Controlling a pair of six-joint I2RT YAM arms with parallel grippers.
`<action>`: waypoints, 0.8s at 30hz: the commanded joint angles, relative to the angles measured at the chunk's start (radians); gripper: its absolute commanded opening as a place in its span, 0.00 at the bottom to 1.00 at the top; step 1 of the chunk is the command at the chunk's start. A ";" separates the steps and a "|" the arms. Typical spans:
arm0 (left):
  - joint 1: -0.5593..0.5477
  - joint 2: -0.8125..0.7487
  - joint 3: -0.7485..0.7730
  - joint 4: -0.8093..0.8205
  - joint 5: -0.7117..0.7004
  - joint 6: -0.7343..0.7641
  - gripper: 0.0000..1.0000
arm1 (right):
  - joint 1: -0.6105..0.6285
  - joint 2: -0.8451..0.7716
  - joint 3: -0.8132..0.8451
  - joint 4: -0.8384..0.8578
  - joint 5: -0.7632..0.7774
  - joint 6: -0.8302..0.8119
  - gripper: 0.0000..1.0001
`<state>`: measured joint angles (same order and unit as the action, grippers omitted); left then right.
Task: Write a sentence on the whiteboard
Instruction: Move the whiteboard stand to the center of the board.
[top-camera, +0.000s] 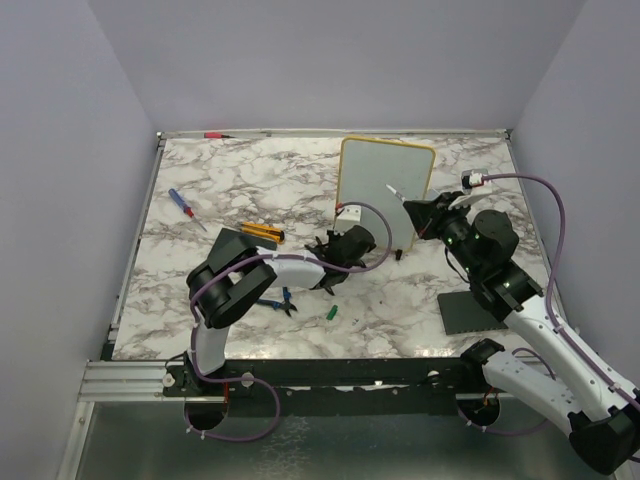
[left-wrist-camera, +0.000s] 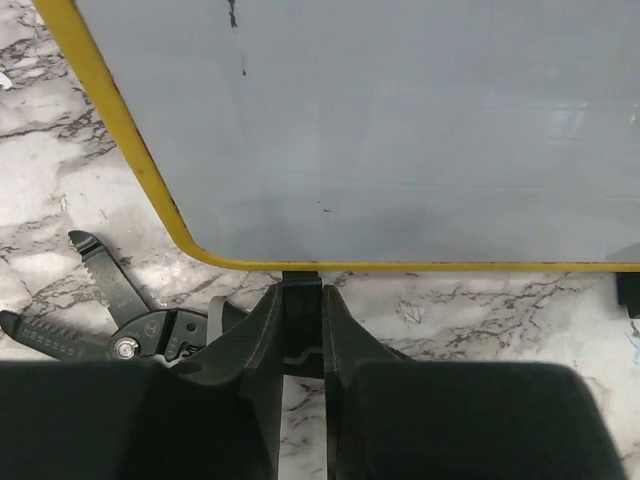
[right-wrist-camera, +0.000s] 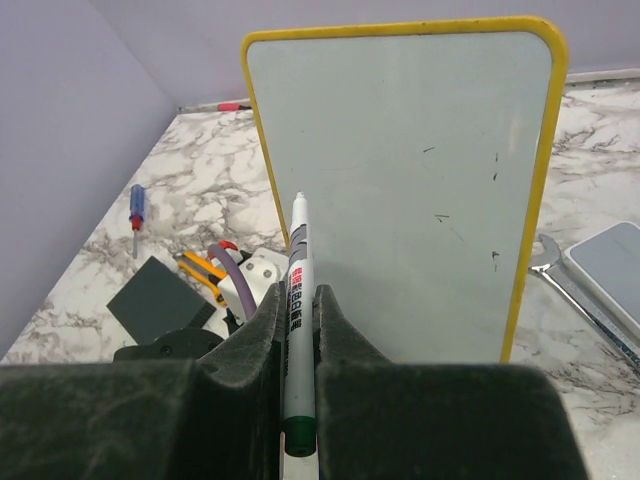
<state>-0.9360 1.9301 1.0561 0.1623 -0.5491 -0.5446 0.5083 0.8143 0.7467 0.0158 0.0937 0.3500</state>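
The whiteboard (top-camera: 385, 185) stands upright at mid table, white with a thin yellow rim. Its face (right-wrist-camera: 400, 190) carries only a few small dark specks; no sentence shows on it. My left gripper (top-camera: 362, 236) sits low at the board's bottom edge (left-wrist-camera: 400, 266) and is shut on its little black foot (left-wrist-camera: 301, 285). My right gripper (top-camera: 415, 215) is shut on a white marker (right-wrist-camera: 298, 290) with a green end. The marker's tip points up at the left part of the board's face; I cannot tell whether it touches.
Pliers (left-wrist-camera: 120, 320) lie left of the left gripper. A yellow utility knife (top-camera: 262, 232), a blue-red screwdriver (top-camera: 185, 207) and a green cap (top-camera: 332, 312) lie on the marble. A dark grey pad (top-camera: 470, 310) lies front right. A wrench (right-wrist-camera: 565, 285) lies right of the board.
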 joint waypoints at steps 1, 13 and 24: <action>-0.047 -0.037 -0.011 -0.041 0.056 -0.040 0.14 | 0.001 -0.016 -0.010 -0.014 0.021 0.011 0.01; -0.047 -0.195 -0.044 -0.102 0.104 0.024 0.57 | 0.002 -0.056 0.007 -0.051 0.008 0.014 0.01; 0.097 -0.411 -0.011 -0.280 0.364 0.154 0.71 | 0.002 -0.068 0.025 -0.072 -0.016 0.010 0.01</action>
<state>-0.9398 1.5913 1.0130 -0.0025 -0.3691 -0.4721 0.5083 0.7528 0.7467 -0.0303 0.0925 0.3584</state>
